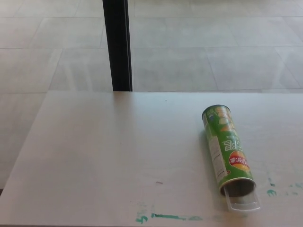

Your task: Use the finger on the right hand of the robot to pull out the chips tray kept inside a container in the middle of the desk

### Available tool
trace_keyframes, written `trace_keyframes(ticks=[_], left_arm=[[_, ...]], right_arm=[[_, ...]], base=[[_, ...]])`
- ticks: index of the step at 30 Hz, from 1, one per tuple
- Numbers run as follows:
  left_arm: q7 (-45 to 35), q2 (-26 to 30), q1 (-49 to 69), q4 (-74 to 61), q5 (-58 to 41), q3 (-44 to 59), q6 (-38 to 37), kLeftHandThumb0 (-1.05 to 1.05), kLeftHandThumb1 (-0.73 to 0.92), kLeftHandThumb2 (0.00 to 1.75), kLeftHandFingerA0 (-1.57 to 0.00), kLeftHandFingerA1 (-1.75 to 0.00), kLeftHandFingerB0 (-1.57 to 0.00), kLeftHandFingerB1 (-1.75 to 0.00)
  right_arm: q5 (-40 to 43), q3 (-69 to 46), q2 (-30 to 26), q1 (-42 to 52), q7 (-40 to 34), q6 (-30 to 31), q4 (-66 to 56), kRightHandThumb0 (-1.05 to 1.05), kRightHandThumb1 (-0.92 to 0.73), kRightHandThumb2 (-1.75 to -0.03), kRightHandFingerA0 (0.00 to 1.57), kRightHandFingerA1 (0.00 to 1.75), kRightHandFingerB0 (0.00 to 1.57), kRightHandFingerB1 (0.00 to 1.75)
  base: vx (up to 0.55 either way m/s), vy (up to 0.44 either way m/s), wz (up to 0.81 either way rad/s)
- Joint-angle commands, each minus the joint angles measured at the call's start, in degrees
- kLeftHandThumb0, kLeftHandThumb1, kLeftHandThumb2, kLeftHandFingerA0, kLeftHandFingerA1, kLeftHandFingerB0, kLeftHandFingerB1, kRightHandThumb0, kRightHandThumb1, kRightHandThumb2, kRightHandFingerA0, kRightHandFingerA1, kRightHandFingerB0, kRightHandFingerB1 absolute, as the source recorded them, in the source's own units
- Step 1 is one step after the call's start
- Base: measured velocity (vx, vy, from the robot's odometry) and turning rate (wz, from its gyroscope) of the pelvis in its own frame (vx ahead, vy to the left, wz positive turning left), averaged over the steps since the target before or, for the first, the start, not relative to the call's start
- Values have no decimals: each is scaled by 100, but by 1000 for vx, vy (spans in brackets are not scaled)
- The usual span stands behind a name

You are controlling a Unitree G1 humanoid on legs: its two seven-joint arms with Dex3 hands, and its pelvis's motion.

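On the right side of the table, toward the near edge, a green chips container is seen lying on its side, open mouth pointed at the robot. A clear plastic chips tray is poking a little way out of that mouth, so the lip is already exposed and resting on the tabletop.

Neither robot hand is shown anywhere, so nothing can be said about the fingers, whether released, clenched or grasping something. The pull isn't judged to be started yet.

Handling-wise, the tray is expected to be thin, light and a bit flexy, probably easy to crack or bend if it gets pressed hard. The tube is likely light too and round, so it could be rolled or dragged along instead of the tray sliding free. Best spot to be hooked looks like the front rim of the tray, pulled straight along the can's axis toward the near edge. Whether any chips are sitting in the tray can't really be made out, since the plastic is see-through and small here.

Some green smears are noticed along the near edge, and a black post is standing behind the table.
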Motion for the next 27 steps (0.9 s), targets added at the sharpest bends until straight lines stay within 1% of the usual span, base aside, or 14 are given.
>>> trace_keyframes(ticks=[1, 2, 4, 8, 10, 12, 13, 16, 17, 18, 20, 21, 25, 27], left_arm=[[-91, 169, -58, 50, -106, 17, -9, -74, 69, 61, -32, -72, -36, -57], [-79, 186, -96, 80, -74, -10, -16, -74, 70, 61, -31, -68, -34, -53], [-80, 162, -37, -34, -84, -8, -36, -73, 70, 61, -33, -72, -34, -53], [-67, 162, -37, -21, -84, -3, -41, -74, 70, 61, -33, -72, -35, -56], [-69, 179, -22, -4, -53, -24, -78, -74, 71, 61, -33, -73, -36, -56], [-62, 174, -31, 44, -57, -16, -93, -72, 71, 62, -34, -73, -36, -57], [-76, 170, -52, 79, -101, 24, -62, -72, 70, 61, -33, -72, -35, -56], [-23, 170, 31, -25, -43, -22, -112, -72, 72, 62, -33, -73, -33, -54], [-29, 174, 44, -29, -15, -46, -163, -73, 72, 62, -33, -74, -35, -56], [-58, 173, 60, -61, -23, -47, -154, -74, 72, 62, -32, -74, -36, -61], [-78, 170, 34, -61, -86, 0, -88, -73, 71, 61, -33, -73, -35, -58], [-87, 169, 52, -71, -69, -15, -137, -74, 71, 61, -31, -71, -32, -52], [-75, 206, -4, 1, -46, -42, -102, -73, 71, 62, -33, -74, -34, -55], [-66, 213, -9, 32, -55, -42, -121, -74, 71, 61, -32, -74, -33, -56]], right_arm=[[478, 80, 64, -250, -352, 593, -2722, -61, -53, -57, 105, 63, 58, 52], [355, 150, 40, -355, -345, 491, -2768, -63, -54, -57, 104, 62, 58, 51], [158, 355, -11, -666, -335, 299, -2837, -59, -54, -58, 101, 62, 56, 43], [200, 585, -14, -846, -370, 854, -3481, -50, -56, -57, 94, 62, 52, 37], [118, 961, -135, -893, -58, 912, -3880, -35, -61, -59, 84, 61, 37, 36], [0, 1220, -222, -851, 115, 996, -4241, -28, -61, -58, 82, 63, 34, 37], [-44, 1363, -293, -830, 261, 965, -4384, -17, -44, -90, 75, 78, 21, 52], [-132, 1780, -410, -834, 626, 802, -4620, -13, -43, -89, 77, 80, 24, 54], [-275, 1918, -449, -798, 620, 913, -4764, -21, -60, -57, 84, 66, 36, 40], [-369, 2043, -480, -770, 645, 951, -4871, -22, -59, -57, 86, 67, 36, 41], [-481, 2249, -565, -718, 747, 959, -4928, -26, -61, -58, 87, 67, 35, 41], [-562, 2462, -654, -689, 914, 949, -4912, -25, -62, -58, 87, 75, 36, 41], [-878, 3054, -948, -727, 1061, 1182, -4884, -27, -61, -58, 89, 88, 36, 41], [-913, 3216, -968, -794, 1080, 1029, -4740, -24, -61, -57, 87, 92, 35, 43]], base=[[0, 0, 0], [0, 0, 0], [0, 0, 0], [0, 0, 0], [0, 0, 0], [0, 0, 0], [0, 0, 0], [0, 0, 0], [0, 0, 0], [0, 0, 0], [0, 0, 0], [0, 0, 0], [0, 0, 0], [0, 0, 0]])
